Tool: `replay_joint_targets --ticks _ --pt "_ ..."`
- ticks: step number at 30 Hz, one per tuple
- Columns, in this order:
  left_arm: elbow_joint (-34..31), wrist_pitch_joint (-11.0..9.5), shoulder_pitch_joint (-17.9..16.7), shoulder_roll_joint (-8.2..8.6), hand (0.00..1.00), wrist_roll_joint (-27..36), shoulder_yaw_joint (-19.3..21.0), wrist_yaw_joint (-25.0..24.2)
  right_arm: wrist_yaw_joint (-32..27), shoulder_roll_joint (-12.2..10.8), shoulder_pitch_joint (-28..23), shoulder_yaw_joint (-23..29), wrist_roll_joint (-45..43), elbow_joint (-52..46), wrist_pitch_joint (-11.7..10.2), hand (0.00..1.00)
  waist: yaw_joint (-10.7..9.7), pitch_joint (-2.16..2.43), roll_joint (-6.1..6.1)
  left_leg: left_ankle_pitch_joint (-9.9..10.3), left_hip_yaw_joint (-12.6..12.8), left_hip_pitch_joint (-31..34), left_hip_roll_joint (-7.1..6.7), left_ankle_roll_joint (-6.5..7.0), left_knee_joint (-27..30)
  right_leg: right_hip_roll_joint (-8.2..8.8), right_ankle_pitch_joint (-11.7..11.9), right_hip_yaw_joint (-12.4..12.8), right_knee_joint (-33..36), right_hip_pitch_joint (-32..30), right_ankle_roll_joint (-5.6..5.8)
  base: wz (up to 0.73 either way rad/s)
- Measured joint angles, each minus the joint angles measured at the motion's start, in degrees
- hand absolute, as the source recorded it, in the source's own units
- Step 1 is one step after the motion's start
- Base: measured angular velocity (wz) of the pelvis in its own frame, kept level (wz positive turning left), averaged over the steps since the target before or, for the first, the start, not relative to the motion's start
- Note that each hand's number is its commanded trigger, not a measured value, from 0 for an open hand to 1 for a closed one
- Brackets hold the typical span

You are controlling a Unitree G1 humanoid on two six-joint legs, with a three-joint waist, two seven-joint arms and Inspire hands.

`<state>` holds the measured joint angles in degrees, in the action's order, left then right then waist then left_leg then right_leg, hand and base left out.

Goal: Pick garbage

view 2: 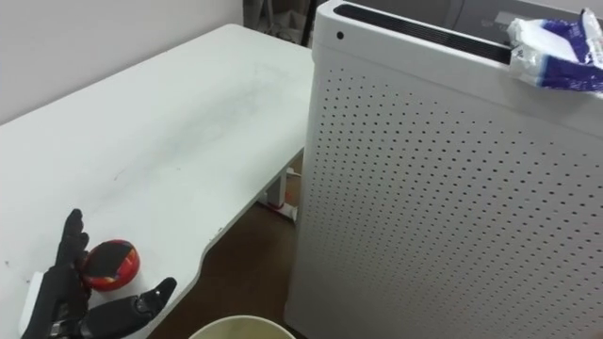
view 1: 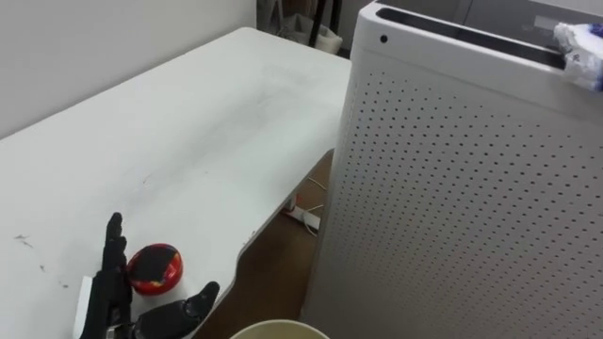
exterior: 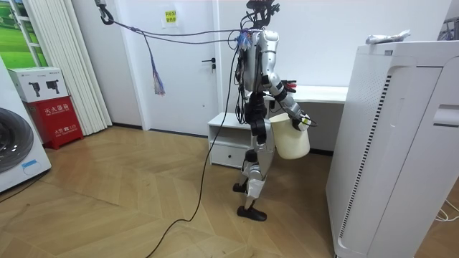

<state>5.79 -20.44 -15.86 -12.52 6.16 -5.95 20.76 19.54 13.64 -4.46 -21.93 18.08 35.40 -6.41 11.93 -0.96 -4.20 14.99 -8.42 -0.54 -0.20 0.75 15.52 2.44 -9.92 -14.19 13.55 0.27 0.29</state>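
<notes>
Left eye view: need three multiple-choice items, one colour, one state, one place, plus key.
1. The ball is mostly: A red; B green; C white.
2. The left robot hand is: A shut on the ball; B open; C fisted, empty.
3. The crumpled wrapper lies: A in the left robot hand; B beside the ball; C on the perforated white unit.
Key: A, red with black patches; B, fingers straight beside the ball; C, it rests on the unit's top.

At seven o'clock, a red ball (view 2: 108,263) is being flanked by the left hand's (view 2: 62,294) straight fingers and thumb.
</notes>
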Motion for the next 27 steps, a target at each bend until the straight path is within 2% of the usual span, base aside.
replay_joint_targets --ticks 4,13,22,27 --pt "0.4 0.1 0.0 0.0 1.0 0.0 0.0 -0.2 0.0 -0.1 0.0 0.0 0.0 -0.3 0.0 1.0 -0.7 0.01 0.21 0.0 0.0 0.0 0.0 0.0 0.2 0.02 0.0 0.0 0.0 0.0 0.0 0.0" --pt "0.9 0.7 0.0 0.02 1.0 0.0 0.0 -1.5 0.0 -0.2 0.0 0.0 0.0 -0.4 0.0 1.0 -0.9 0.19 0.61 0.0 0.1 -0.1 0.04 0.0 0.2 0.03 0.0 0.0 0.0 0.0 0.0 0.0" --pt "1.0 1.2 0.0 -0.03 1.0 0.0 0.0 -2.1 0.0 -0.2 0.0 0.1 -0.1 -0.4 0.0 1.0 -1.4 0.31 0.15 0.0 0.3 -0.1 0.14 0.0 0.1 0.03 0.0 0.0 0.0 -0.1 0.0 0.0" --pt "1.0 1.2 0.2 -0.21 1.0 0.0 0.1 -4.3 0.0 -0.1 0.0 0.3 -0.1 -0.4 0.0 1.0 -2.4 0.13 -0.22 0.0 0.4 -0.1 0.35 0.01 0.2 0.16 0.0 0.0 0.1 0.0 0.0 0.0"
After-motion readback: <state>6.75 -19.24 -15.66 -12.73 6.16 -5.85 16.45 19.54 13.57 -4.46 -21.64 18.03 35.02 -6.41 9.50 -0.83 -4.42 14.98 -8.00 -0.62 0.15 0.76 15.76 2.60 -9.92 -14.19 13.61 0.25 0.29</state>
